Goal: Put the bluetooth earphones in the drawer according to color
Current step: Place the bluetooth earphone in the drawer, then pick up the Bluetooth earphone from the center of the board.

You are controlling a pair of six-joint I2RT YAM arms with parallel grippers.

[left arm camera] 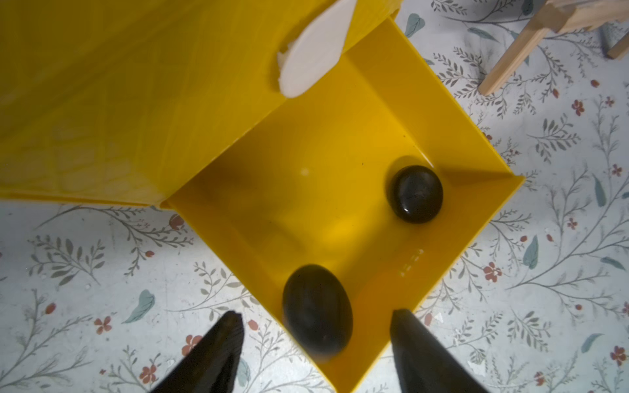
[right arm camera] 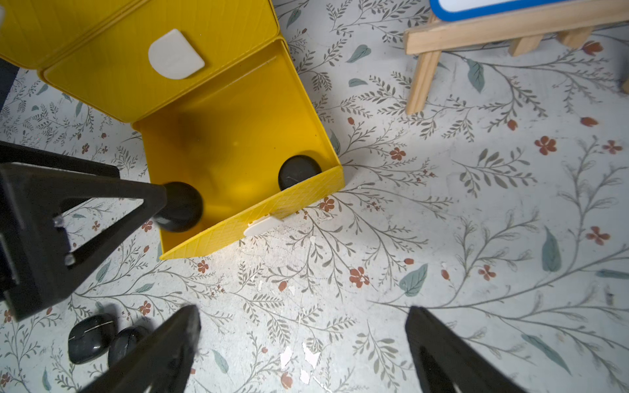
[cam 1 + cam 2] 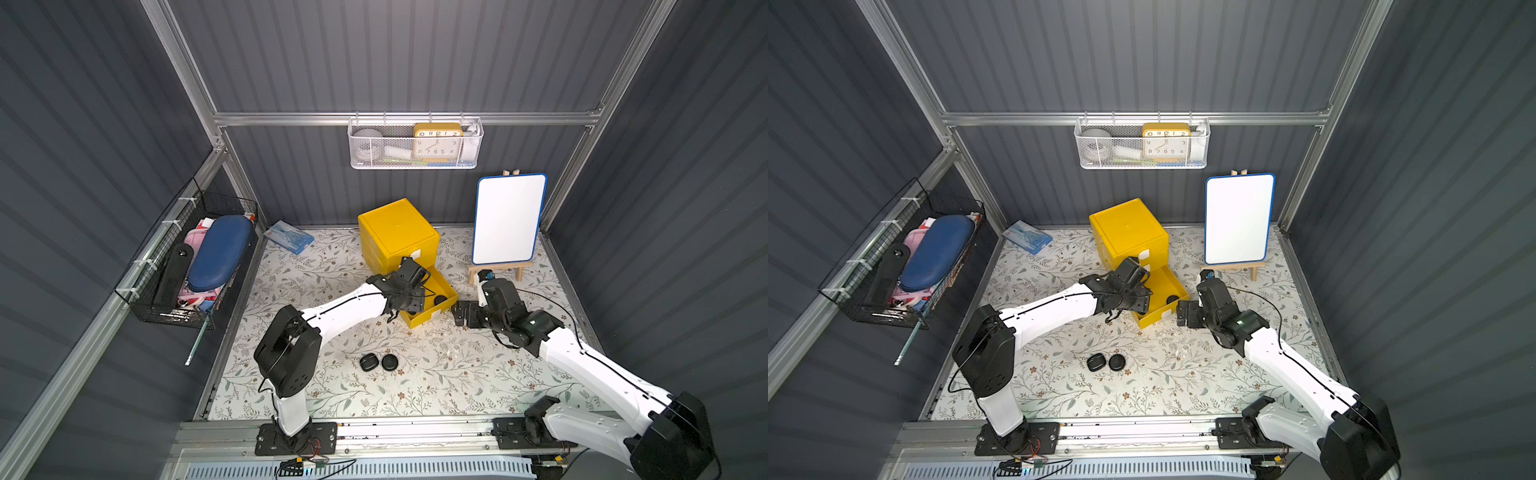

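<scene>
Bluetooth earphones are glossy black pebble-shaped cases. One lies in a corner of the open yellow plastic drawer, and a blurred second case sits under the left tool, whose fingers are parted and grip nothing. Two more cases touch side by side on the floral bench. The right tool, just beside the drawer, gapes wide and is empty.

Left hand over open-topped drawer.

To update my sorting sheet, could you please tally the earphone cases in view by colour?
Black earphone cases: 4
White: 0
Pale pink: 0
Total: 4
</scene>
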